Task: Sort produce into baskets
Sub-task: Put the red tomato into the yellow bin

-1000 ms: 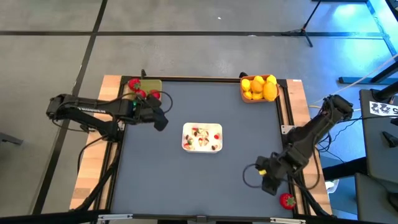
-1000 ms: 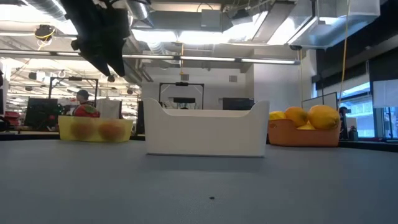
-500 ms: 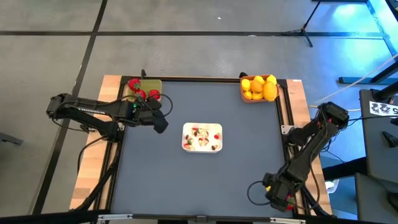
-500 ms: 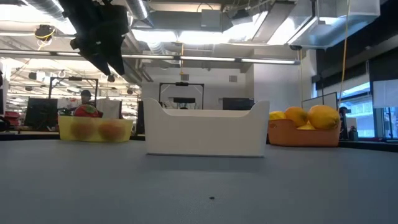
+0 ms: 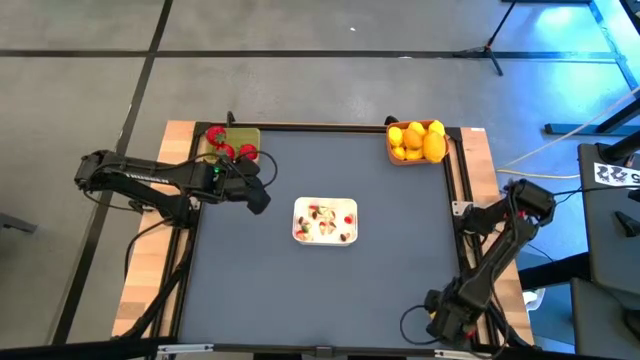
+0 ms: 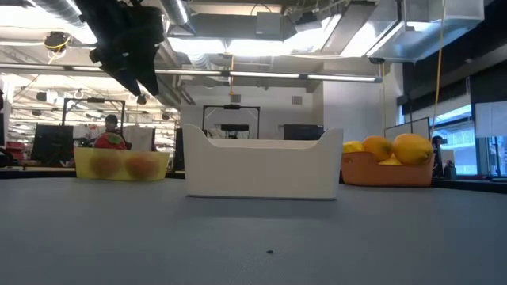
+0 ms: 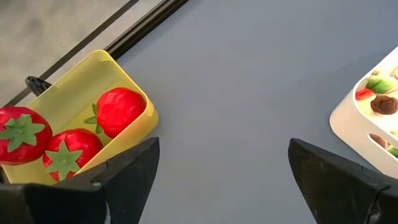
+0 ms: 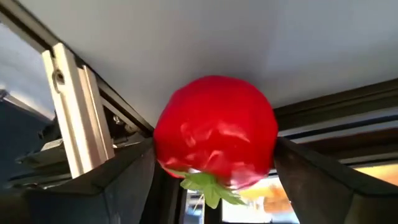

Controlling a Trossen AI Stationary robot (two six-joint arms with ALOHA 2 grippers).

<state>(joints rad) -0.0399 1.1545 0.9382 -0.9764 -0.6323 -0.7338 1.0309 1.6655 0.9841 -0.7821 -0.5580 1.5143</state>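
While left fingers gape empty, right fingers straddle a strawberry.

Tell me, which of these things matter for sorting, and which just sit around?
Part of the job:
red toy strawberries
yellow-green square tub
yellow toy lemons
orange square tub
red strawberry between the right pincer's fingers
deep white rectangular basket of small toy produce

Lying about:
nothing

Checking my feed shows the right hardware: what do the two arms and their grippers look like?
Both are black, slim, jointed arms with black cables looping alongside. The left arm carries pale lettering on its long link. The left gripper and the right gripper each have two broad, flat, dark fingers.
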